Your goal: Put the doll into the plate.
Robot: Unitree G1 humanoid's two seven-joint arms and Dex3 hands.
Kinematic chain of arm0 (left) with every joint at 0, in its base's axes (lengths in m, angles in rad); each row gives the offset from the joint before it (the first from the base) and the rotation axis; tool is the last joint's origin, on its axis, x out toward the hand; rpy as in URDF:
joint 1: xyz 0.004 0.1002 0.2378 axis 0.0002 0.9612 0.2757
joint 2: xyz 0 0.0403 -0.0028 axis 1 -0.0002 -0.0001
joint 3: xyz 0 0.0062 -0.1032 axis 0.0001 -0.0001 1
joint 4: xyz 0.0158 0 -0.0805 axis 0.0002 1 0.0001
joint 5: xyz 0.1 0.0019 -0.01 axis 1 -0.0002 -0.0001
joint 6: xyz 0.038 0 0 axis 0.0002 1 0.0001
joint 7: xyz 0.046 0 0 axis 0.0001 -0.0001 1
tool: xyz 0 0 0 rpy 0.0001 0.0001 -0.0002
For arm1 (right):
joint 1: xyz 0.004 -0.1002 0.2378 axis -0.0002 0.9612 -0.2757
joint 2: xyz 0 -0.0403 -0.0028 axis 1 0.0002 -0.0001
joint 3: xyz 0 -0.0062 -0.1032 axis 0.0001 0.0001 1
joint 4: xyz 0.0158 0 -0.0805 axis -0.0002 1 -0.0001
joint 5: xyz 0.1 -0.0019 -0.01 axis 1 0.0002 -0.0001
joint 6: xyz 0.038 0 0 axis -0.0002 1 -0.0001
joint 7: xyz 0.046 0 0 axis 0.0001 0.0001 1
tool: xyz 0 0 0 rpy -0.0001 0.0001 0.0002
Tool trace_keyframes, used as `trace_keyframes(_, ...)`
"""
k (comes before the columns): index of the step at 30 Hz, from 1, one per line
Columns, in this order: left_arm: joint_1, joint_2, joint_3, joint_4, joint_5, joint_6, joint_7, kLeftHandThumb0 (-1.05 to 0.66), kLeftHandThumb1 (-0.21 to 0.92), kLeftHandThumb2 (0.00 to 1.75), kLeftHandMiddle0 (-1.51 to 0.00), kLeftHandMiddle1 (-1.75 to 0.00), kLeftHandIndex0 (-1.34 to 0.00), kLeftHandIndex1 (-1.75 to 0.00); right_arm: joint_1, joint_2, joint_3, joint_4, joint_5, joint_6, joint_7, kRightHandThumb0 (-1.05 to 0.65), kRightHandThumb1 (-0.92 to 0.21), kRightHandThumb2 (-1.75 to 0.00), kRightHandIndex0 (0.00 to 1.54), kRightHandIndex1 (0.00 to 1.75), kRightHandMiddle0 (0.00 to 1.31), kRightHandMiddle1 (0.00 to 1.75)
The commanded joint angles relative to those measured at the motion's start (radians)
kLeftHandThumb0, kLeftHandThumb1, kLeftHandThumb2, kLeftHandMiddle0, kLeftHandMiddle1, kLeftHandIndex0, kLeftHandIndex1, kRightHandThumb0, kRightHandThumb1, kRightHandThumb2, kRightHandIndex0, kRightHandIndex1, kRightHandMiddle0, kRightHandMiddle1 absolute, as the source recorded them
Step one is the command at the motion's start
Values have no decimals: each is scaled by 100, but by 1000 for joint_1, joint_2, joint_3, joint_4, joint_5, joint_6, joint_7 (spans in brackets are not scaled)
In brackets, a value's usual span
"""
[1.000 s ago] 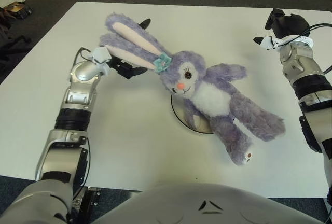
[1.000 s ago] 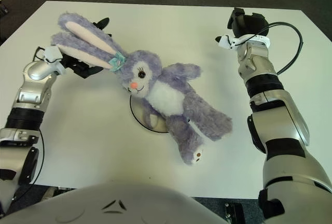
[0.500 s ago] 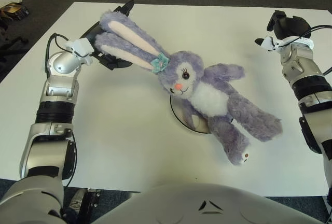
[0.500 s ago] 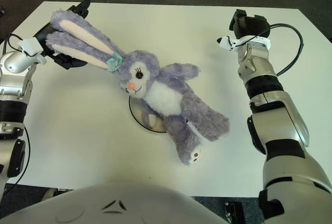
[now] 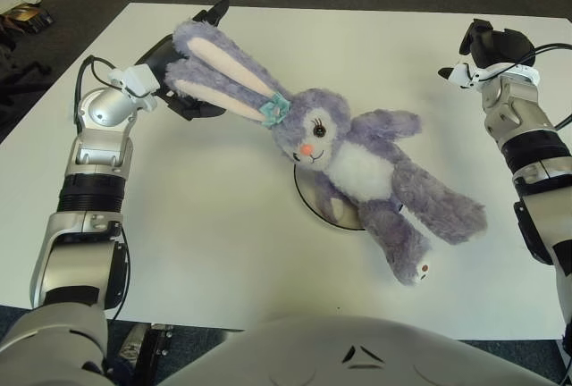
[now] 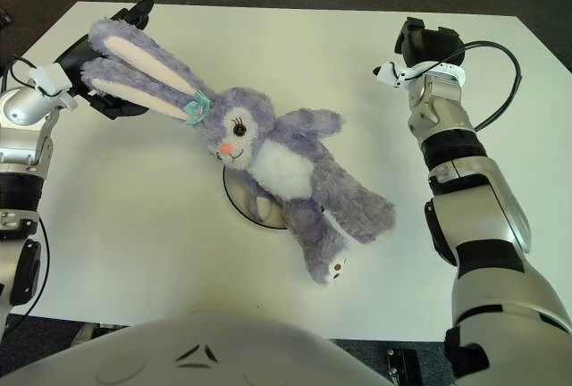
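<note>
Left eye view: your left hand (image 5: 183,78) is spread open at the doll's ears — the body already covers the plate (image 5: 308,200). Right hand (image 5: 492,46), well apart, looks clenched and empty.

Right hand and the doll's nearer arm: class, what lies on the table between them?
Nothing: in the right eye view, only bare white table separates the right hand from the purple doll. The left hand is at the doll's ears.
</note>
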Motion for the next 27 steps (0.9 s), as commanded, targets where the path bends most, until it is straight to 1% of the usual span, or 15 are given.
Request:
trace_keyframes(1, -8, 19, 3, -2, 4, -9, -4, -37, 17, 90, 0, 0, 0, 0, 5, 2, -10, -4, 7, -4, 4, -1, -84, -56, 31, 147, 23, 175)
trace_keyframes(2, -8, 19, 3, -2, 4, -9, -4, -37, 17, 90, 0, 0, 0, 0, 5, 2, -10, -3, 8, -6, 4, -1, -84, -56, 31, 147, 23, 175)
trace_keyframes(3, -21, 26, 9, 9, 0, 23, -6, -37, 17, 90, 0, 0, 0, 0, 5, 2, -11, -1, 9, -7, 2, -1, -84, -56, 31, 147, 23, 175)
trace_keyframes(4, -49, 36, 23, 28, -13, 109, -2, -33, 15, 95, 0, 0, 0, 0, 6, 1, -11, 0, 9, -10, -1, -1, -85, -56, 31, 147, 23, 175)
trace_keyframes(5, -69, 43, 33, 41, -23, 171, 1, -33, 15, 95, 0, 0, 0, 0, 6, 1, -12, 1, 10, -11, -3, -1, -85, -56, 31, 147, 23, 175)
trace_keyframes(6, -80, 43, 45, 43, -33, 229, 14, -21, 12, 105, -6, -2, 0, 0, 7, 1, -12, 2, 10, -12, -4, -1, -84, -57, 30, 147, 24, 175)
trace_keyframes(8, -82, 34, 60, 32, -42, 285, 35, -13, 10, 111, -7, -3, 0, 0, 8, 1, -13, 3, 11, -14, -4, -1, -83, -58, 30, 147, 25, 175)
trace_keyframes(10, -81, 28, 69, 18, -44, 318, 46, -7, 9, 115, -7, -2, 0, 0, 8, 0, -14, 3, 11, -16, -4, -1, -83, -59, 30, 148, 25, 175)
trace_keyframes(12, -82, 19, 89, 6, -39, 355, 92, -1, 7, 118, -5, -1, 0, 0, 10, 0, -17, 3, 15, -20, 0, 0, -82, -60, 30, 148, 26, 175)
trace_keyframes(15, -95, 8, 109, 9, -23, 384, 160, 7, 6, 122, -2, -1, 0, 0, 11, 0, -21, 9, 23, -27, 4, 0, -81, -62, 29, 149, 26, 175)
trace_keyframes(17, -110, -1, 118, 31, -8, 380, 213, 10, 6, 124, -1, 0, 0, 0, 10, 0, -24, 13, 25, -30, 5, 0, -80, -63, 30, 148, 27, 175)
trace_keyframes(19, -117, -6, 121, 43, -1, 376, 243, 11, 6, 125, 0, 0, 0, 0, 10, 0, -26, 16, 25, -33, 5, 0, -80, -63, 30, 148, 27, 175)
trace_keyframes(27, -121, -8, 115, 48, 2, 374, 261, 13, 6, 126, 0, 0, 0, 0, 11, -4, -25, 22, 19, -45, -2, 0, -79, -64, 30, 149, 27, 175)
